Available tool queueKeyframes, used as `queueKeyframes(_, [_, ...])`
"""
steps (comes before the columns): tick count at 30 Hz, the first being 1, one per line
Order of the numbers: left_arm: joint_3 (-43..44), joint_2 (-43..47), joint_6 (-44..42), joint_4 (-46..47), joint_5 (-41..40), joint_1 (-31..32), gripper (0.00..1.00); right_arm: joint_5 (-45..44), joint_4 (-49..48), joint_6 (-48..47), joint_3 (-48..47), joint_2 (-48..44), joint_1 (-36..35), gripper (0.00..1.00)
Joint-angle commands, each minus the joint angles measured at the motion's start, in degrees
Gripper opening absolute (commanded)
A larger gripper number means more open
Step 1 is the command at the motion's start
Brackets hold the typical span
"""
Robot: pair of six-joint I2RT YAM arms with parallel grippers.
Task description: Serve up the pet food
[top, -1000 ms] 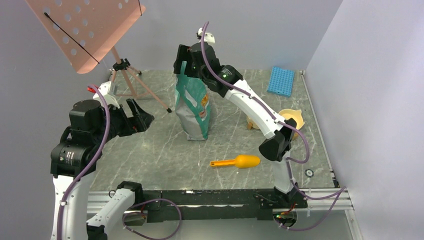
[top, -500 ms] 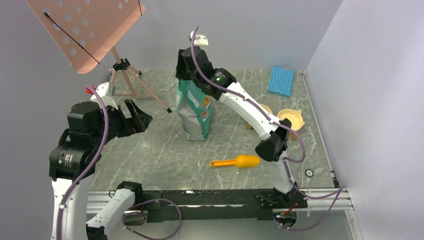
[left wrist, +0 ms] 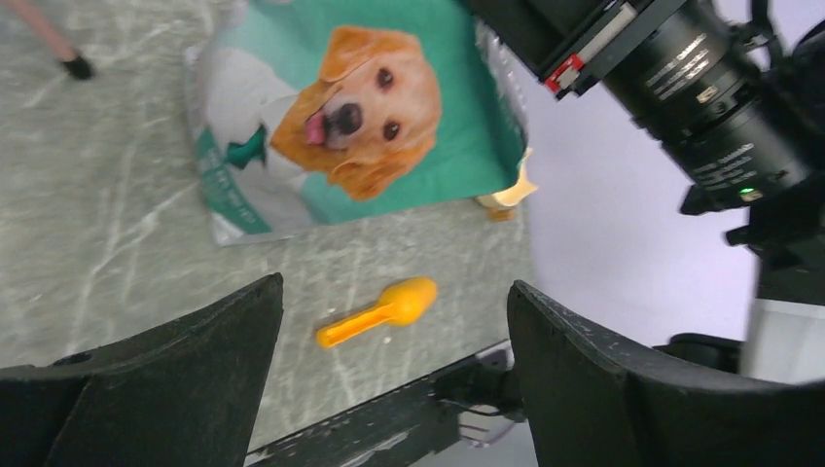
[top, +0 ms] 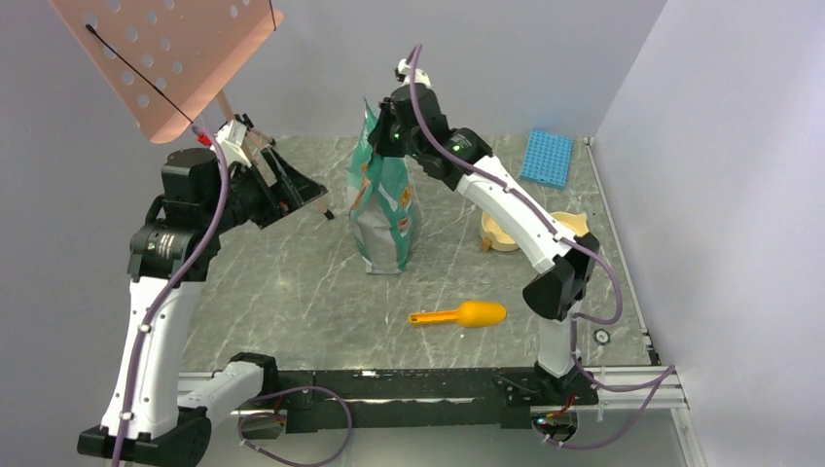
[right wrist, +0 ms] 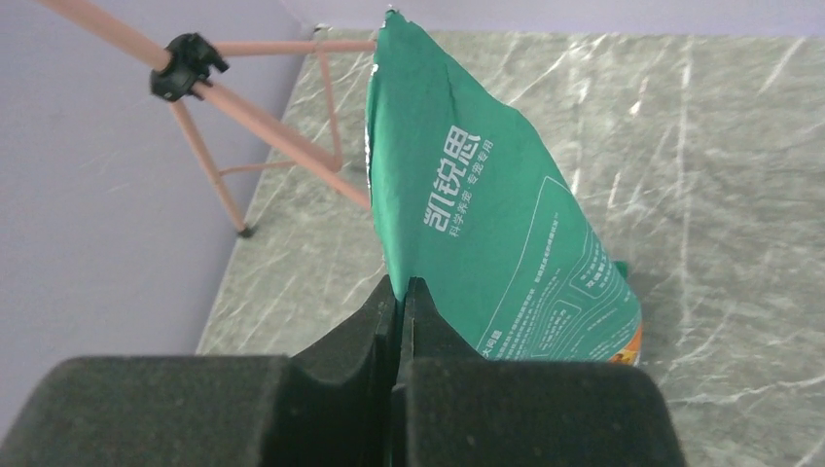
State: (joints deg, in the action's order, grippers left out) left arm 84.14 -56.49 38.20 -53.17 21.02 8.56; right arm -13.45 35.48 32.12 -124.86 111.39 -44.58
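Top external view showed the right gripper (top: 381, 134) at the upper edge of the bag (top: 381, 209), which stood upright near the middle of the table (top: 292, 292). A second before, its fingers had been spread over the bag top. They were now pressed together on the bag's top edge, as the right wrist view confirmed: the two pads (right wrist: 379, 311) met with the thin green film pinched between them. The bag top had also shifted slightly to the right with the gripper. Over the same interval the left gripper (top: 292, 183) had risen from the near left of the table and swung toward the bag. Its fingers stood spread wide and held nothing. The left wrist view looked between them at the dog picture on the bag and at the orange scoop (left wrist: 381, 313), which lay on the table nearer than the bag. The pet food was not visible in any view and was judged to be inside the bag. No kibble lay in the cream bowl (top: 501, 233) to the right, as far as could be seen. With one side of the mouth secured, the next step was judged to be a grip on the opposite edge by the left gripper, to open the bag. Risk: a pull on one side only could tip the bag.
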Motion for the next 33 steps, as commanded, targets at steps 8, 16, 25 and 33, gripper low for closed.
queueKeyframes(8, [-5.9,-3.8,25.4,27.5,11.0,0.2,0.87,41.8,-15.0,13.4,13.4,-13.8,9.4,0.0])
queueKeyframes(16, [-9.5,-1.0,33.8,23.4,8.0,1.8,0.86,50.9,-20.5,19.8,19.6,-17.9,7.6,0.0])
queueKeyframes(25, [-13.5,6.7,44.5,18.3,4.0,2.0,0.84,52.6,-15.9,14.5,19.4,-18.1,0.2,0.0])
queueKeyframes(33, [-15.5,6.5,45.7,18.1,1.9,2.0,0.81,53.3,-12.1,7.8,21.0,-19.8,-0.5,0.0])
